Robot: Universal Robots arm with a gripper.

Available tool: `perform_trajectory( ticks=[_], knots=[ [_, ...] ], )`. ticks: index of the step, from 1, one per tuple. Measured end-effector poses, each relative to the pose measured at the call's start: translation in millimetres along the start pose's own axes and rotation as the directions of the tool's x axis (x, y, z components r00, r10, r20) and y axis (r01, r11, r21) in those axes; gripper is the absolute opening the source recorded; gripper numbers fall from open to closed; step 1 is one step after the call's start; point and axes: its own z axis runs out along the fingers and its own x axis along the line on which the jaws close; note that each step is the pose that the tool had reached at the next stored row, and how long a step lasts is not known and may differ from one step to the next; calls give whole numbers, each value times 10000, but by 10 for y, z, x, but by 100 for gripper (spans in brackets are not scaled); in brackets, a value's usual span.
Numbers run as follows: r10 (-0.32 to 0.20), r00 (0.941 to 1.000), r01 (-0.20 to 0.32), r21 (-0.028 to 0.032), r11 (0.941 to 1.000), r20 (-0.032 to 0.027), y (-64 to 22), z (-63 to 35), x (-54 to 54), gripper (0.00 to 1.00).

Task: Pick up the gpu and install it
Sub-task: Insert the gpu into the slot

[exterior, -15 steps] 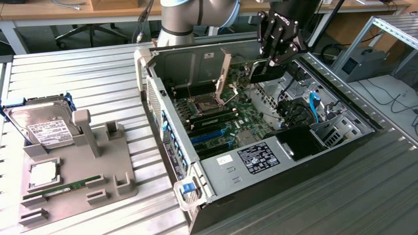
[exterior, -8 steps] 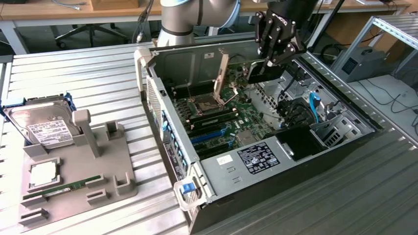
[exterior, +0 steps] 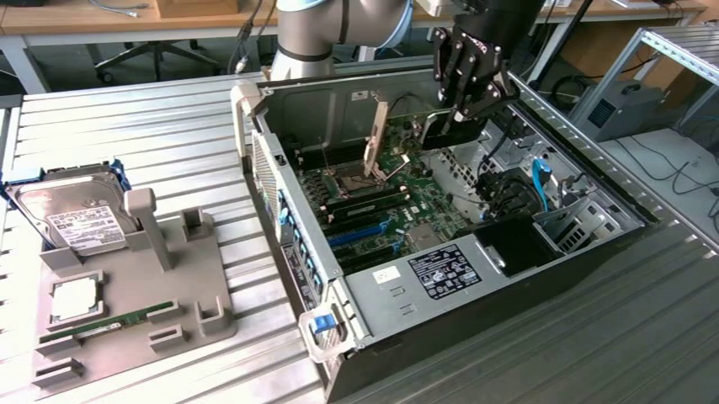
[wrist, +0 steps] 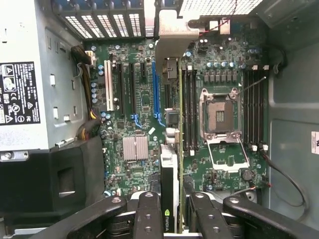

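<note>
Looking into an open case [exterior: 472,345] lying on its side on a slatted table [exterior: 146,126]. Seeing the gripper [exterior: 463,114] clamped on the gpu [exterior: 430,135], black fingers [wrist: 148,216] pressed to both faces of the card. Holding it on edge over the board [wrist: 144,74], inside the case, with the silver bracket [exterior: 379,139] end turned toward the vented wall [exterior: 269,177]. Can't tell about contact between its bottom edge and any slot. Going by the wrist view, lined up just beside the long blue slot [wrist: 156,94], between that and the memory slots [wrist: 188,107]. Can make out a little green-and-white Nvidia logo [wrist: 168,214] on the card's upper edge, right between the fingers.

Also spotting an open cpu socket [wrist: 219,117], a white slot [wrist: 108,92] and a finned heatsink [wrist: 135,148] on the board. Got a psu [exterior: 388,303] at the case's near end with a black sticker [exterior: 444,271] full of marks, way too small to read. Same deal for the white sticker [exterior: 386,274] next to it.

Over by the table's edge on the exterior view's left, seeing a grey fixture [exterior: 180,278] carrying a hard drive [exterior: 73,215] propped up at its far corner, a cpu [exterior: 73,300] around the middle and a memory stick [exterior: 107,324] lying near its front edge. Can't read the drive's label either.
</note>
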Motion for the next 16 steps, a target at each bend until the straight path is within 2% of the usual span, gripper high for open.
perform_trajectory(
  ticks=[7, 16],
  knots=[
    [-1, 10000, 1, 0, 10000, 0, 24, 77, 3, 27],
    [1, 10000, -1, 0, 10000, 1, 35, 81, 4, 27]
  ],
)
